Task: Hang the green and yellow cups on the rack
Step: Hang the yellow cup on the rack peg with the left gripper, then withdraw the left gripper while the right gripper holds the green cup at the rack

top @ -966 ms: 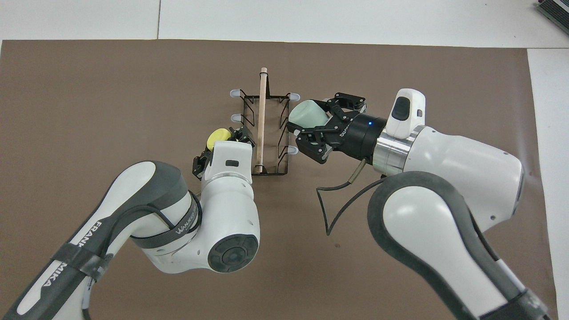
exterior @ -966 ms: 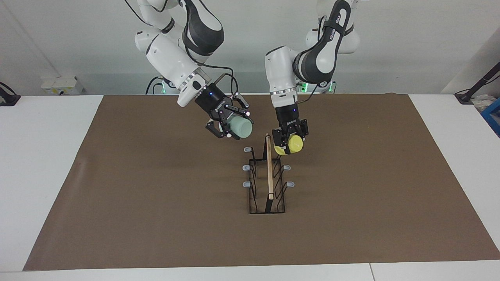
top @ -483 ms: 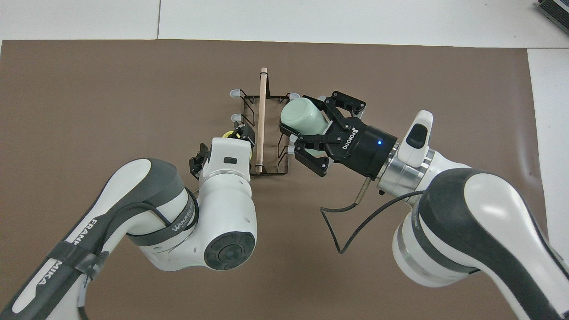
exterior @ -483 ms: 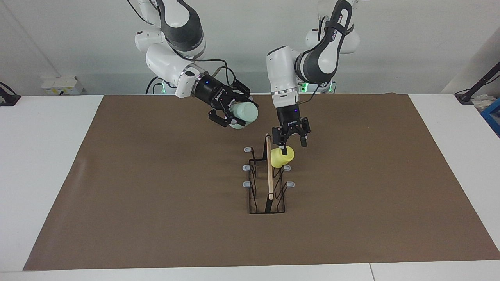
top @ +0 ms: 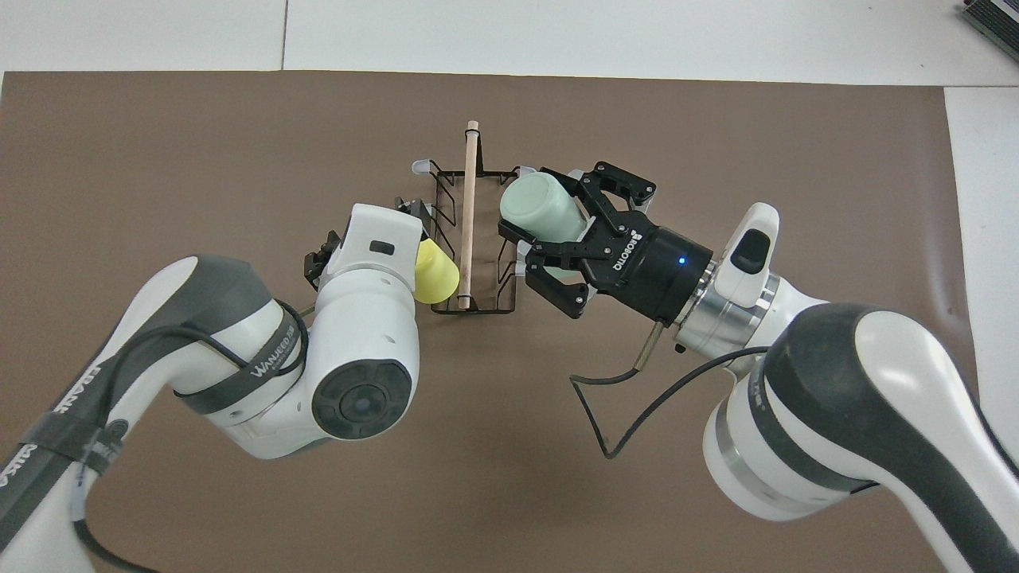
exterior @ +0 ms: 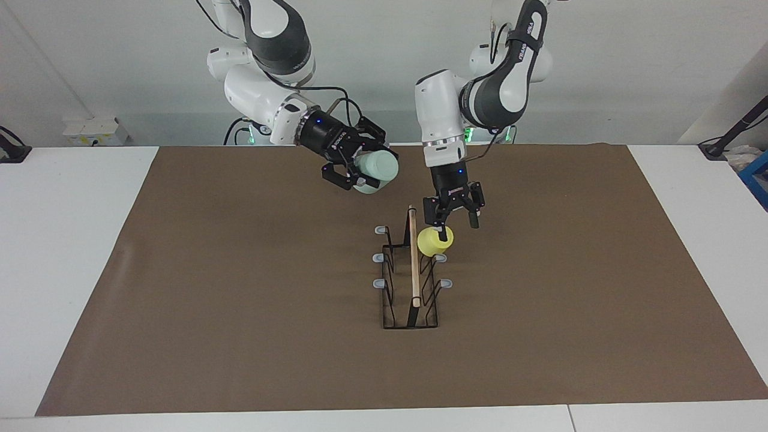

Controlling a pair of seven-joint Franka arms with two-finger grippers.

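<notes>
Left pincer (exterior: 457,221) has released yellow cup (exterior: 434,240).

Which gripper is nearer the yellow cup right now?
The left. The left gripper hangs open just above the yellow cup, which sits on the rack. The right gripper holds the green cup, apart toward the right arm's end.
</notes>
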